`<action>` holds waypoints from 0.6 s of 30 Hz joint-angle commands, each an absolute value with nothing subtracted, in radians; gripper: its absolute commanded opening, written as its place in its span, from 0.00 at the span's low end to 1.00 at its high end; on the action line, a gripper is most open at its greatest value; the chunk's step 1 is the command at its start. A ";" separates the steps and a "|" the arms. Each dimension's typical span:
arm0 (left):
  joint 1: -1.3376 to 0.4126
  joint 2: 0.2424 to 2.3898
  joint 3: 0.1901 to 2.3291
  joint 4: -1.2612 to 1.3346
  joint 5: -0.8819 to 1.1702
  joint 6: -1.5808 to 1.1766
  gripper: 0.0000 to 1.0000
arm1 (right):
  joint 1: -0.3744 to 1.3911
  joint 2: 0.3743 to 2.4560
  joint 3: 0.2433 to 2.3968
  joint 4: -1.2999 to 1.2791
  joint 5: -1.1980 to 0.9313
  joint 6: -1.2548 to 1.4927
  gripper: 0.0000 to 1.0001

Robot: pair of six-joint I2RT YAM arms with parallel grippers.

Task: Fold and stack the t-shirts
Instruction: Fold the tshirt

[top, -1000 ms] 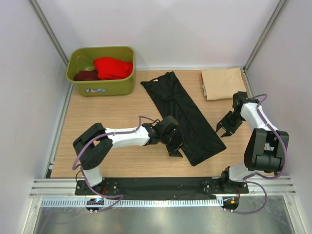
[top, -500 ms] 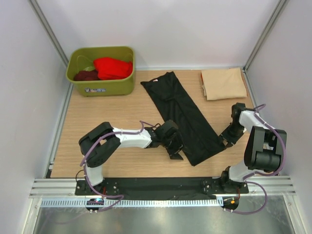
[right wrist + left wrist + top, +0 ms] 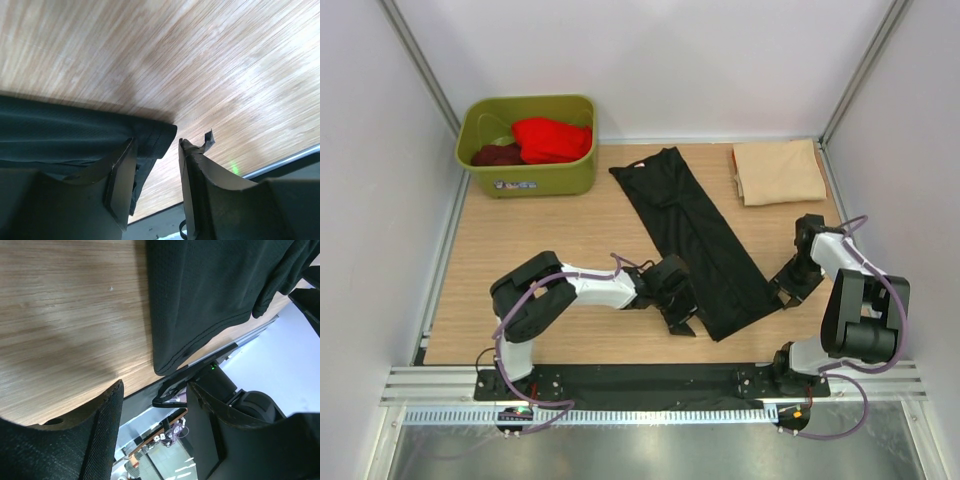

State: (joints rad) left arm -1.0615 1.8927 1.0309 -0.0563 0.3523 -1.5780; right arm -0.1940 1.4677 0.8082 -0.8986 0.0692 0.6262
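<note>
The black t-shirt (image 3: 705, 240) lies folded into a long strip, slanting from the back middle to the front right of the table. My left gripper (image 3: 684, 320) sits just left of its near corner, jaws open and empty. In the left wrist view (image 3: 155, 425) the shirt's hem (image 3: 210, 300) lies ahead of the fingers, untouched. My right gripper (image 3: 783, 291) is low at the strip's right near corner. Its jaws stand open around that corner of cloth (image 3: 155, 135), with a gap at the right finger (image 3: 197, 165). A folded beige t-shirt (image 3: 778, 172) lies at the back right.
An olive-green tub (image 3: 525, 180) at the back left holds a red t-shirt (image 3: 552, 138) and a maroon t-shirt (image 3: 497, 155). The table's near edge and black base rail (image 3: 650, 378) run just below both grippers. White walls close in the sides.
My right gripper has dropped forward and down to the black shirt's right near corner, which now lies between its jaws. The left gripper slid a little toward the near edge.
</note>
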 commanded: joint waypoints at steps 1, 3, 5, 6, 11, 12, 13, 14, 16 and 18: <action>-1.075 1.891 1.052 -0.032 0.319 -1.598 0.54 | -0.198 1.428 0.828 -0.910 0.124 0.626 0.46; -1.075 1.894 1.052 -0.029 0.311 -1.606 0.54 | -0.198 1.422 0.816 -0.893 0.118 0.632 0.46; -1.077 1.905 1.061 -0.023 0.310 -1.615 0.54 | -0.198 1.413 0.804 -0.887 0.121 0.641 0.45; -1.078 1.910 1.068 -0.023 0.308 -1.614 0.54 | -0.199 1.410 0.802 -0.890 0.130 0.643 0.45; -1.094 1.930 1.091 -0.032 0.301 -1.634 0.52 | -0.206 1.382 0.804 -0.888 0.156 0.658 0.43; -1.094 1.931 1.091 -0.032 0.301 -1.638 0.51 | -0.206 1.384 0.802 -0.885 0.160 0.666 0.42; -1.098 1.934 1.094 -0.031 0.298 -1.641 0.51 | -0.206 1.385 0.801 -0.882 0.163 0.669 0.42; -1.101 1.942 1.100 -0.032 0.298 -1.649 0.50 | -0.206 1.387 0.798 -0.876 0.163 0.670 0.41; -1.114 1.944 1.106 -0.035 0.298 -1.652 0.50 | -0.206 1.394 0.790 -0.871 0.167 0.673 0.41; -1.121 1.944 1.109 -0.051 0.284 -1.652 0.49 | -0.206 1.397 0.781 -0.864 0.173 0.673 0.40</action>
